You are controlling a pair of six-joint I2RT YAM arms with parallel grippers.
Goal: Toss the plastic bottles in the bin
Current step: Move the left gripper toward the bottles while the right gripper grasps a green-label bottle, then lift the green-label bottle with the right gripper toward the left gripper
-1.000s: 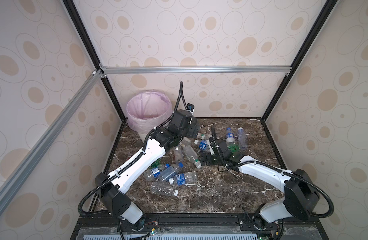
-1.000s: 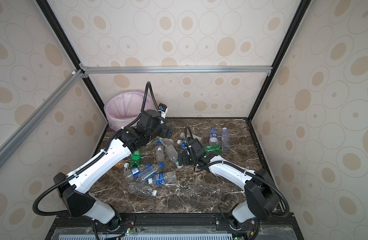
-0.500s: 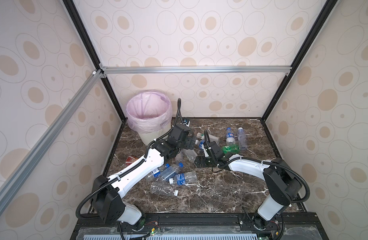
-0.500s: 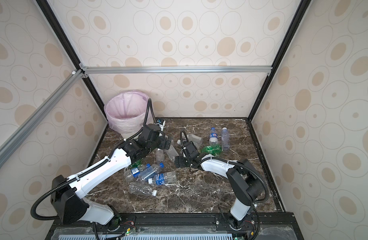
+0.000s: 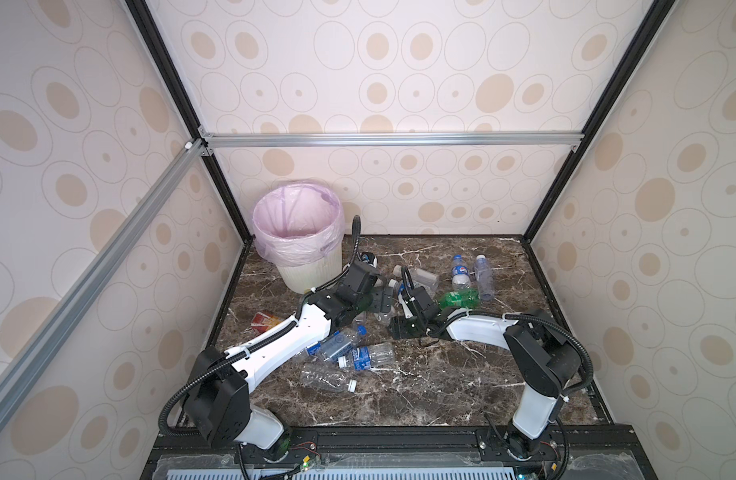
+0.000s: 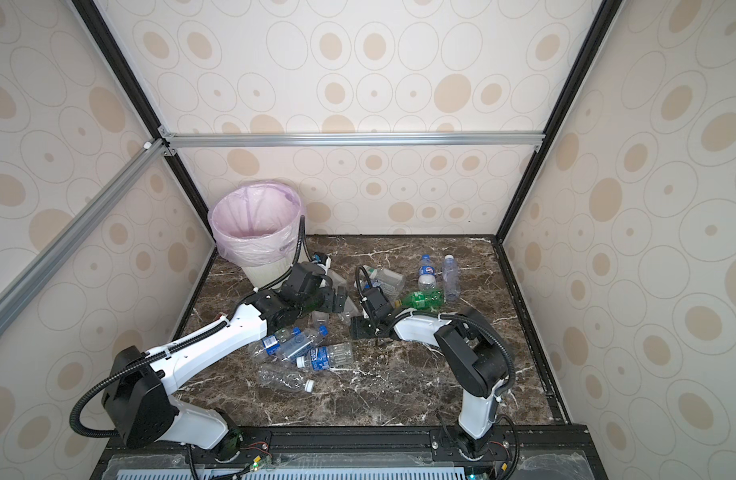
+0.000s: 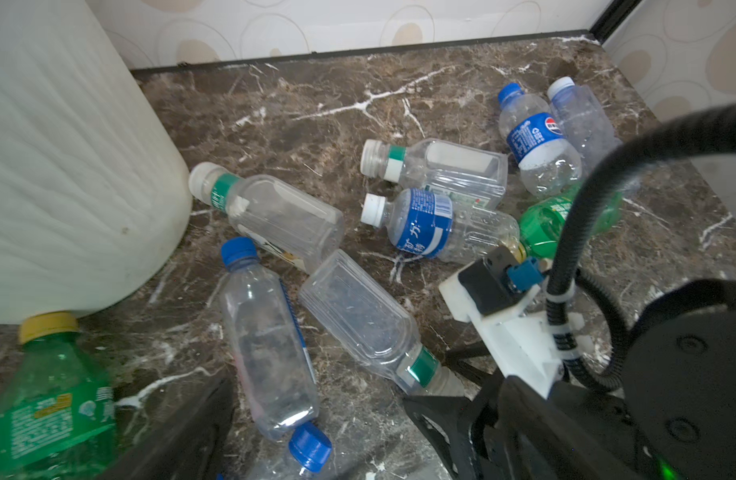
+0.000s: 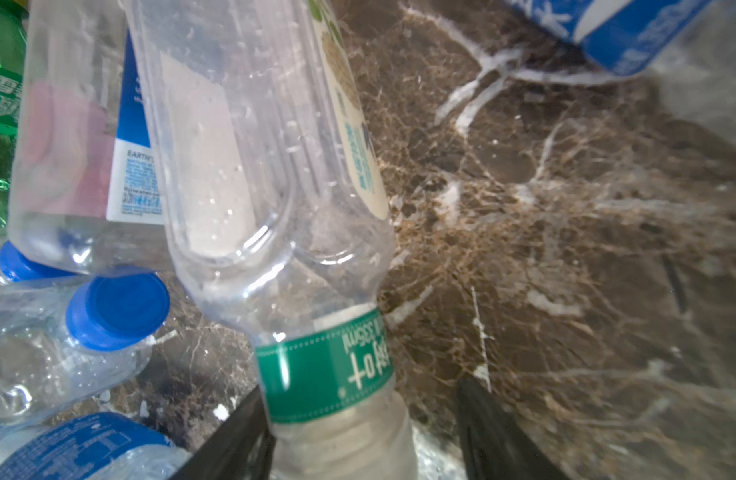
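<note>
The bin (image 5: 312, 276) stands in the table's (image 5: 441, 386) far left corner, lined with a pink bag (image 5: 275, 216). The plastic bottles (image 5: 370, 358) lie scattered over the marble top. One loose group lies in the middle, to the right of the bin, and a heap of clear, blue-labelled ones nearer the front, beside the left arm. A blue-labelled bottle (image 5: 460, 272) and a clear one (image 5: 484, 278) sit side by side toward the far right, with a green bottle (image 5: 457, 298) just before them. A small red packet (image 5: 266, 321) lies by the left wall. The right arm reaches low to the middle. Its right hand (image 8: 360, 386) is at the neck of a flat clear bottle with a green neck band (image 8: 275, 166), jaws partway open, one finger (image 8: 233, 440) against the neck and the other (image 8: 491, 424) standing clear. A blue-labelled clear bottle (image 8: 67, 145) lies against that bottle's side, and a blue cap (image 8: 117, 309) sits just beside its neck. The left arm stretches from the front left to the middle of the table. The left hand (image 5: 381, 300) is low over the near group, jaws spread wide, holding nothing, near the right hand. In the left wrist view a blue-capped clear bottle (image 7: 270, 340) lies just ahead. A second green bottle (image 7: 46, 395) has its yellow cap just beside the bin's wall. The right arm's white camera mount (image 7: 507, 328) and black cable (image 7: 574, 232) crowd in, covering part of the far green bottle.
</note>
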